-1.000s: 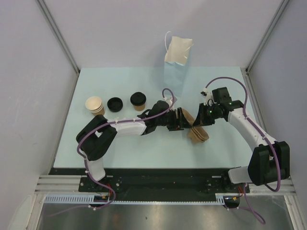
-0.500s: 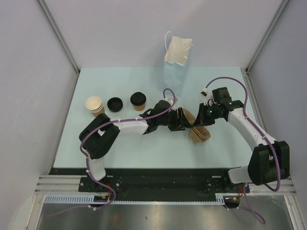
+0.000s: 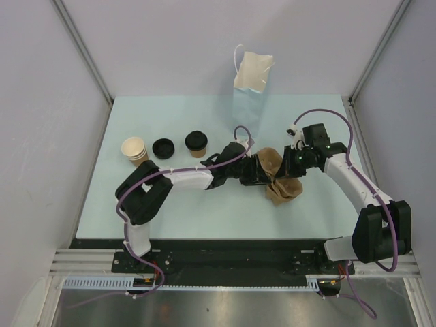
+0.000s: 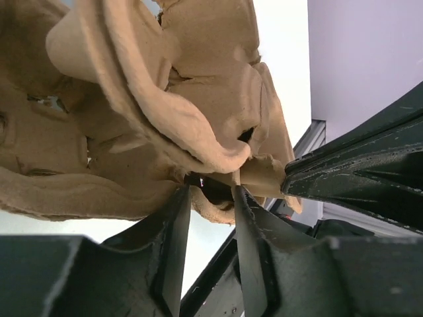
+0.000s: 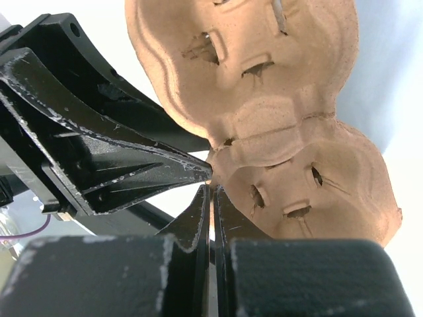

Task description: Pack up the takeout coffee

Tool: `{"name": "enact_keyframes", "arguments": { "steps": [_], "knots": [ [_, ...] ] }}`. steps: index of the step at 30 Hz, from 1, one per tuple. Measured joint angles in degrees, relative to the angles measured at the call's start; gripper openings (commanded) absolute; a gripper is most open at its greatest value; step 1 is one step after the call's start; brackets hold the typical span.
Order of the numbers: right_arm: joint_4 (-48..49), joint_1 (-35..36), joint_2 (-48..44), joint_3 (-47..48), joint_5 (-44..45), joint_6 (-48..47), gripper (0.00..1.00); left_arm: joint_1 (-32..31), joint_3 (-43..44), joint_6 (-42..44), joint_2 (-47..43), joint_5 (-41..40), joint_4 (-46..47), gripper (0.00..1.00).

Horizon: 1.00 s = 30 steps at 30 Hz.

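Grey walls close off the bench (image 3: pixel 136 204) along its left, far and right edges. A white paper bag (image 3: pixel 251 78) stands upright at the middle of the far edge.

We see the takeout coffee (image 3: pixel 196 142) upright in the far left part of the bench. It ends a row with a loose black lid (image 3: pixel 163 147) and a stack of tan cups (image 3: pixel 135 149) toward the left edge, with bare surface between the stack and that edge. The left arm's wrist passes near the coffee on its front side.

Mid-bench, a pulp cup carrier (image 3: pixel 279 178) sits tilted between both arms, well apart from the right edge. Our right claw (image 5: pixel 211 191) is clenched on a thin rim of the carrier. Our left claw (image 4: pixel 213 195) has a finger on either side of another fold, and we cannot tell whether it is clamped.

Bare bench runs along the front edge, and open surface lies between carrier and bag.
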Motion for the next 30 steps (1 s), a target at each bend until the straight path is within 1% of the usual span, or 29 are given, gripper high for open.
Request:
{"name": "enact_keyframes", "arguments": {
  "steps": [11, 17, 24, 25, 28, 29, 30],
  "knots": [
    [0.2, -0.2, 0.0, 0.0, -0.5, 0.1, 0.00, 0.0, 0.6, 1.2, 0.1, -0.6, -1.4, 0.35],
    [0.2, -0.1, -0.4, 0.0, -2.3, 0.3, 0.00, 0.1, -2.6, 2.5, -2.1, -1.2, -2.2, 0.34],
    [0.2, -0.1, -2.7, 0.3, -3.7, 0.5, 0.00, 0.6, -6.1, 4.2, -2.9, -3.7, -5.6, 0.34],
    [0.1, -0.1, -2.7, 0.4, -3.8, 0.5, 0.00, 0.7, -6.2, 4.4, -2.9, -3.7, -5.9, 0.35],
    [0.1, -0.1, -2.8, 1.1, -3.9, 0.5, 0.00, 0.8, -6.2, 5.0, -3.1, -3.9, -5.9, 0.42],
    [0.0, 0.0, -2.8, 1.2, -3.9, 0.5, 0.00, 0.8, -6.2, 5.1, -3.1, -3.9, -5.9, 0.47],
    [-0.2, 0.0, -2.8, 1.4, -3.9, 0.4, 0.00, 0.8, -6.2, 5.5, -3.2, -3.8, -5.9, 0.49]
  ]
}}
